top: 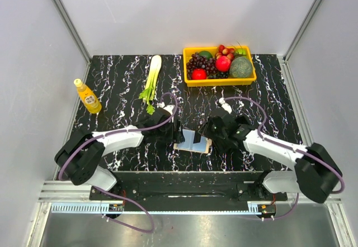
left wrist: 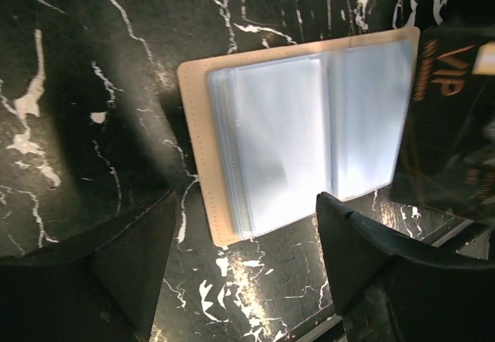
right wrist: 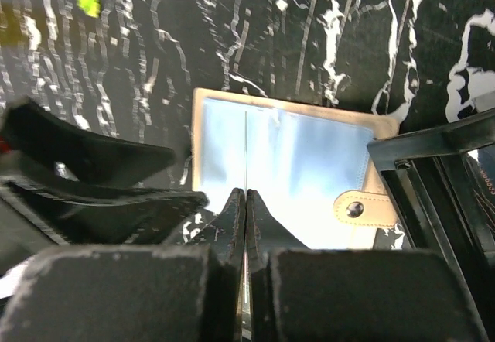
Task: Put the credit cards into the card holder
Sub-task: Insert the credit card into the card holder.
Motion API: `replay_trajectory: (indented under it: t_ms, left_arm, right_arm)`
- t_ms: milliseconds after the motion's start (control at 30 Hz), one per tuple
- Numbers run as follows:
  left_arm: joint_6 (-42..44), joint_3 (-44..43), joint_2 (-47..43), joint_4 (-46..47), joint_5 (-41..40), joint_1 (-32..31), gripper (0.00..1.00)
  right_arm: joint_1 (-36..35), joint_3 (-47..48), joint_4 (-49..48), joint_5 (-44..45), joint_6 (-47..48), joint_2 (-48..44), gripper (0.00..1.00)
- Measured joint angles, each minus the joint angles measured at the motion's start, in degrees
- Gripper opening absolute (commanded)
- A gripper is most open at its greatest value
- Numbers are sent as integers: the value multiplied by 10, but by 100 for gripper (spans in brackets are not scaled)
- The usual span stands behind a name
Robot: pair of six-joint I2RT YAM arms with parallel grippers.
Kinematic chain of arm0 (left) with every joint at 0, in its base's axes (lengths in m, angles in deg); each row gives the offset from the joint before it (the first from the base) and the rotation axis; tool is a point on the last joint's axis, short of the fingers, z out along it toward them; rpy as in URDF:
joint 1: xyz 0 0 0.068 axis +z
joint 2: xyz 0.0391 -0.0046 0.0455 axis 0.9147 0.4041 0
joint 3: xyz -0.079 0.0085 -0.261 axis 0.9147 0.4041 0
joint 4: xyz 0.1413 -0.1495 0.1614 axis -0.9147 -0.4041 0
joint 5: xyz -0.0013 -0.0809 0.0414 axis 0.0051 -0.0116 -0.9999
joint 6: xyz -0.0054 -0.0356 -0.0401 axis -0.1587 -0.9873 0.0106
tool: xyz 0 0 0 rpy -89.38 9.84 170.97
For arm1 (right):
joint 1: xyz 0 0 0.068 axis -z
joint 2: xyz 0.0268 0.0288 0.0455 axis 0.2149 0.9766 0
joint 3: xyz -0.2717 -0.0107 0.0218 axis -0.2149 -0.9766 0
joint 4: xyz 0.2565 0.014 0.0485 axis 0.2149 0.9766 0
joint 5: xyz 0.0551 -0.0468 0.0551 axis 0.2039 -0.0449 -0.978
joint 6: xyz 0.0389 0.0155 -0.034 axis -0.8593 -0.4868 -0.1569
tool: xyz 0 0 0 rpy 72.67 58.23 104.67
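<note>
Card holder [left wrist: 278, 148] open; left gripper [left wrist: 246, 210] wide, empty; right gripper [right wrist: 245, 196] tight on "VIP" card [left wrist: 448, 125].

A black, white-veined tabletop [top: 117, 85] is enclosed by pale grey walls [top: 184, 12]; an aluminium corner post [top: 67, 20] is seen at each far corner.

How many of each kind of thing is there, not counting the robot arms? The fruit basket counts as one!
Bottles: 1, the yellow plastic bottle
Vegetables: 1, the green-and-white leafy stalk
Baskets: 1, the yellow fruit-filled basket
Card holders: 1, the open beige folding card holder
Cards: at least 2, the black VIP card and another in the black stand
Stands: 1, the black stand
Total: at least 7
</note>
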Motion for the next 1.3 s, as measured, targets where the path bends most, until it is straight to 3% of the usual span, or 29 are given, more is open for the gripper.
replay_trajectory:
  t_ms: [633, 833, 1300]
  left_arm:
    - [2, 11, 23, 40, 38, 19, 66]
    - [2, 11, 29, 47, 38, 19, 58]
    - [2, 10, 40, 63, 40, 19, 57]
  right_arm:
    - [21, -83, -198, -95, -38, 111, 0]
    - [48, -108, -219, -114, -49, 108, 0]
    - [71, -133, -300, -185, -49, 143, 0]
